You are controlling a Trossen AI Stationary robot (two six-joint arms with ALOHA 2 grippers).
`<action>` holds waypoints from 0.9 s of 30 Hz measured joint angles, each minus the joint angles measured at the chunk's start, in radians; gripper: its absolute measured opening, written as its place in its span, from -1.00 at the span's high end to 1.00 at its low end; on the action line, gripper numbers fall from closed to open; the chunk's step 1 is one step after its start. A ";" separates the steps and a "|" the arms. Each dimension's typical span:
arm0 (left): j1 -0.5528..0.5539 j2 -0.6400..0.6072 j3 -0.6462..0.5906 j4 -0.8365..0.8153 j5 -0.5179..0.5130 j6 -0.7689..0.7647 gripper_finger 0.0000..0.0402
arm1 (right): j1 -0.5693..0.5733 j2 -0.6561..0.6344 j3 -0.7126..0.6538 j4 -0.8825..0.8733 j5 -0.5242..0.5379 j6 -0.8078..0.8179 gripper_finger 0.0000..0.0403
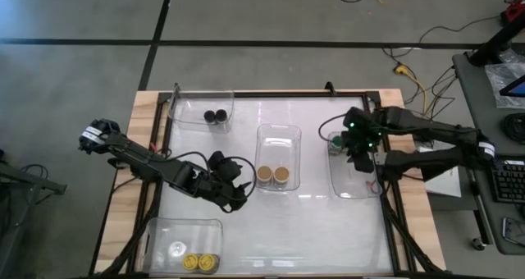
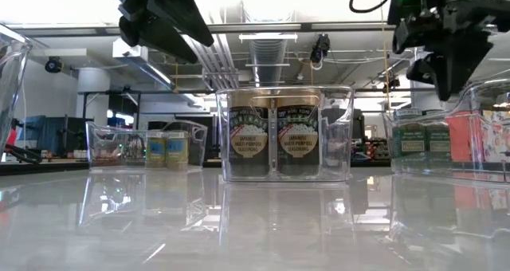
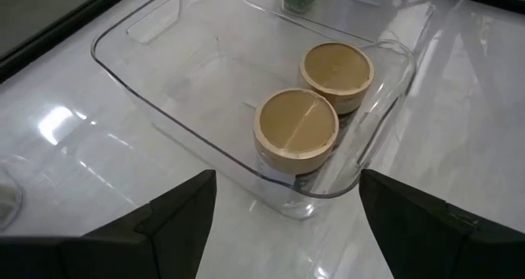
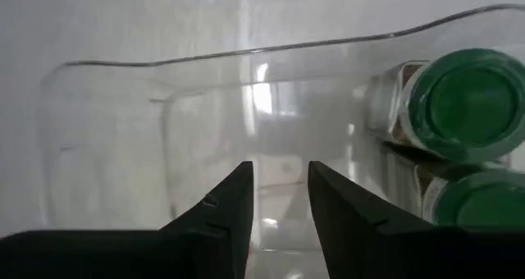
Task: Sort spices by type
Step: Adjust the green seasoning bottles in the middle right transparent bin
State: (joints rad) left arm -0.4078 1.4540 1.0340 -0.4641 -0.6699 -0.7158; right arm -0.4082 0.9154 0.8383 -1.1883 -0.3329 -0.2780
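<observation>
Spice jars sit sorted in four clear bins. High view: two black-lid jars (image 1: pixel 216 116) in the far-left bin (image 1: pixel 190 103); two tan-lid jars (image 1: pixel 273 176) at the near end of the middle bin (image 1: pixel 278 136); two yellow-lid jars (image 1: pixel 199 263) in the near-left bin (image 1: pixel 161 228); green-lid jars (image 1: pixel 335 142) at the far-left corner of the right bin (image 1: pixel 344 184). Left gripper (image 1: pixel 230 189) is just left of the middle bin, above the table (image 1: pixel 312 230). Right gripper (image 1: pixel 358 150) hangs over the right bin, beside the green-lid jars.

Low view: tan-lid jars (image 2: pixel 275 142) side by side in the middle bin (image 2: pixel 284 94), labels facing the camera. Black-lid jars (image 2: pixel 166 149) left, farther back. Green-lid jars (image 2: pixel 423 140) right. Both grippers hang above bin height.

Left wrist view: left gripper (image 3: pixel 285 213) has its fingers (image 3: pixel 176 205) spread wide, holding nothing; tan-lid jars (image 3: pixel 316 98) touch each other just beyond.

Right wrist view: right gripper (image 4: pixel 279 201) fingers (image 4: pixel 230 205) are nearly together, a narrow gap between them, nothing held. Two green-lid jars (image 4: pixel 463 102) lie off to one side inside the bin (image 4: pixel 123 131).
</observation>
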 joint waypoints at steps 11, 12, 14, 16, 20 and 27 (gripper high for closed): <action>0.000 0.000 0.000 0.000 -0.001 0.000 -0.41 | 0.049 0.035 0.000 0.117 0.138 0.033 0.56; 0.000 0.000 0.000 0.000 -0.001 0.000 -0.41 | 0.048 0.036 0.000 0.117 0.145 0.034 0.55; 0.000 0.000 0.000 0.000 -0.001 0.000 -0.41 | 0.048 0.036 0.000 0.117 0.149 0.033 0.54; 0.000 0.000 0.000 0.000 -0.001 0.000 -0.41 | 0.048 0.038 0.000 0.117 0.150 0.033 0.52; -0.001 0.000 0.000 0.000 -0.001 0.000 -0.41 | 0.048 0.051 0.000 0.117 0.151 0.026 0.51; -0.001 0.000 0.000 -0.001 0.000 0.000 -0.41 | 0.048 0.087 -0.002 0.129 0.177 -0.007 0.55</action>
State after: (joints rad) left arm -0.4084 1.4540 1.0341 -0.4647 -0.6701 -0.7161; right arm -0.3599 1.0029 0.8368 -1.0596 -0.1557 -0.2846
